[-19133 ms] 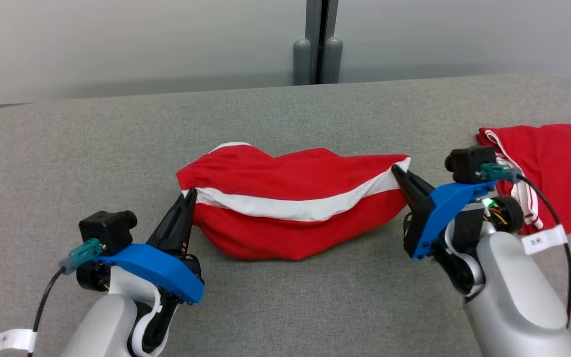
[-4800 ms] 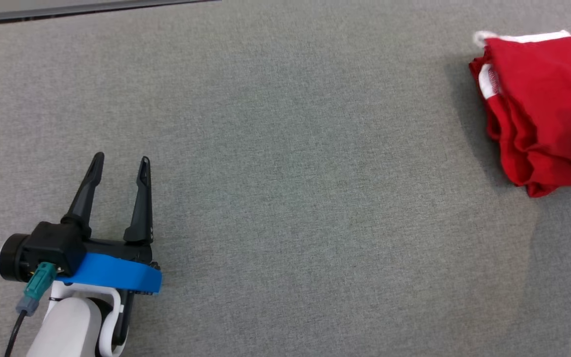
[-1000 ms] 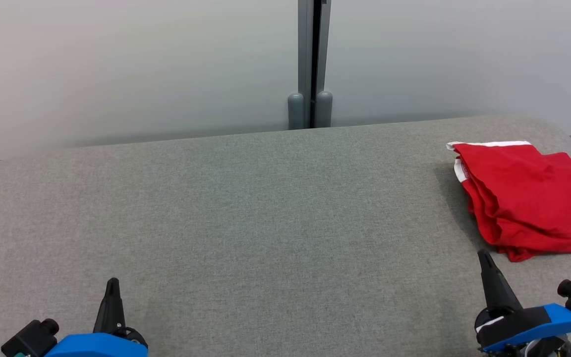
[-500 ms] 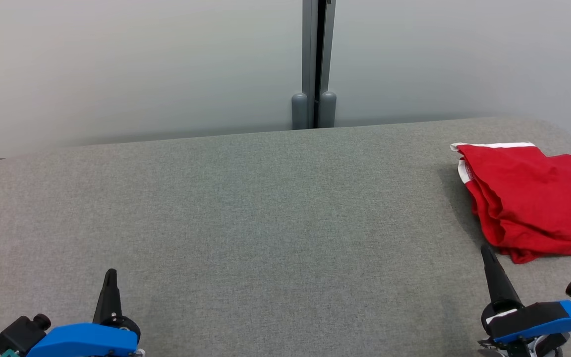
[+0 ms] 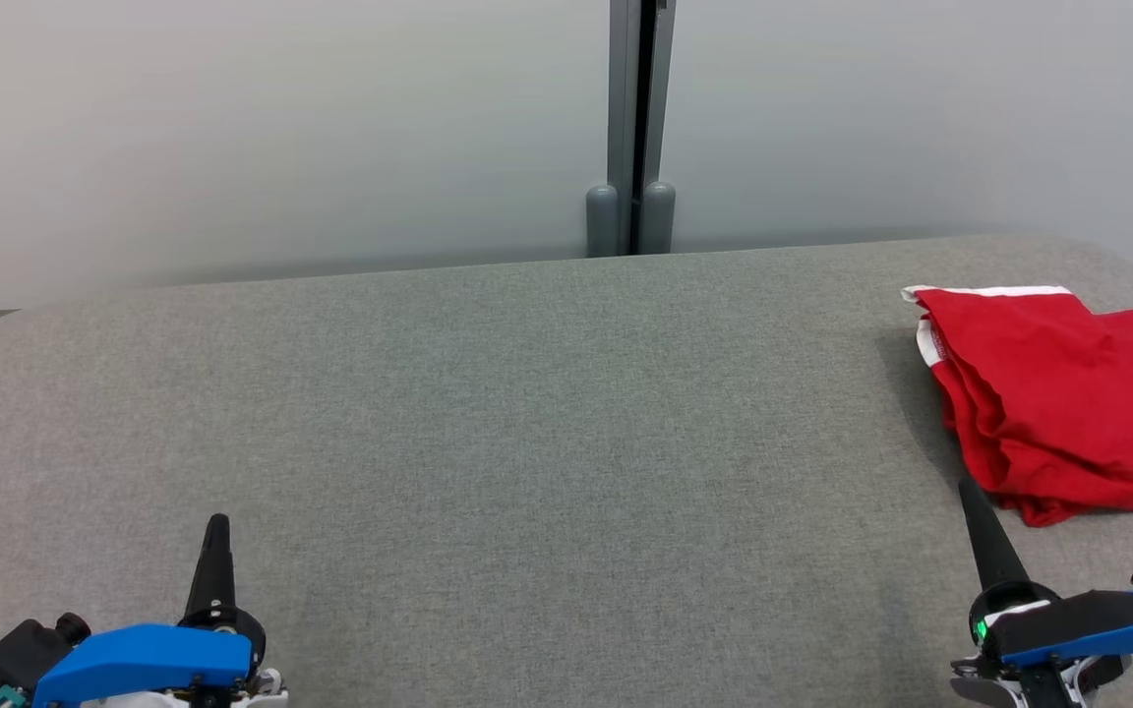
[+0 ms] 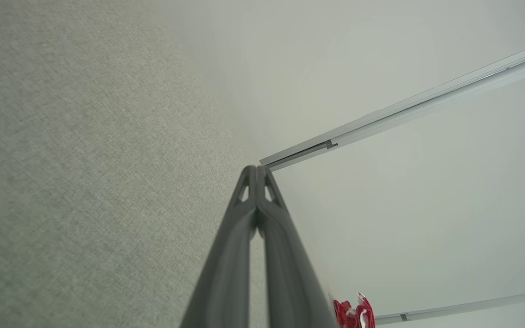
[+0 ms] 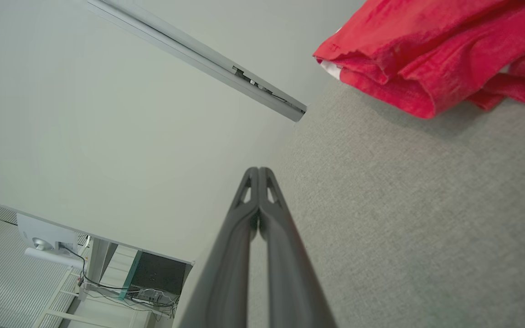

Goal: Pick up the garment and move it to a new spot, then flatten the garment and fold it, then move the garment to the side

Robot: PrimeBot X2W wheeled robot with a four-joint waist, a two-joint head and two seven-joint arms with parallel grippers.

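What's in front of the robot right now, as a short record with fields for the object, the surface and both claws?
object: folded red cloth garment with white trim, lying at the table's right side
surface: grey fabric-covered table
left claw: shut, holding nothing, near left
right claw: shut, holding nothing, near right, tip close to the garment but apart from it
task stage: garment looks folded and set aside

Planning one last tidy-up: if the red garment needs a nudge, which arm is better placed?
Right. The right end effector sits shut just short of the garment; the left end effector is far across the table.
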